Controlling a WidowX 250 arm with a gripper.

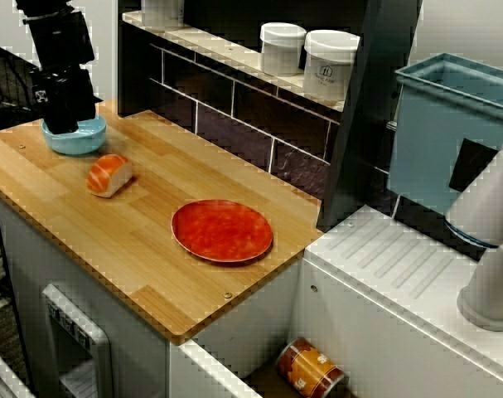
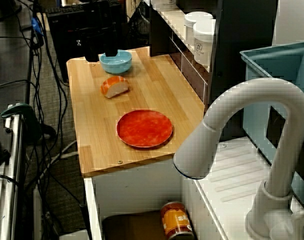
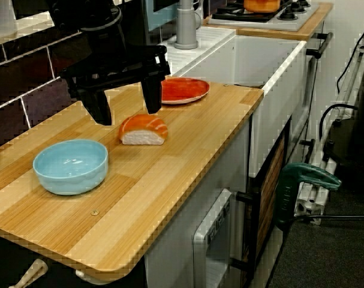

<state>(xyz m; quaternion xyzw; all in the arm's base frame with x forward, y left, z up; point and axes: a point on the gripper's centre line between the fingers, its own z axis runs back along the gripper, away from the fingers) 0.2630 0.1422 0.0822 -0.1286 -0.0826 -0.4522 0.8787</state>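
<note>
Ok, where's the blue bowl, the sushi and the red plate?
Light blue round bowl [image 3: 71,167], side view, its inside.
Orange-and-white salmon sushi piece [image 3: 144,125], side view, orange top.
Round red plate [image 1: 222,230], view from above, its middle.

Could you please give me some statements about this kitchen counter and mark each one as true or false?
1. The pincer is open and holds nothing. True.
2. The sushi lies on the plate. False: it lies on the bare counter, between the bowl and the plate.
3. The bowl is empty. True.
4. The can stands upright on the counter. False: it lies on its side down in the sink.
</note>
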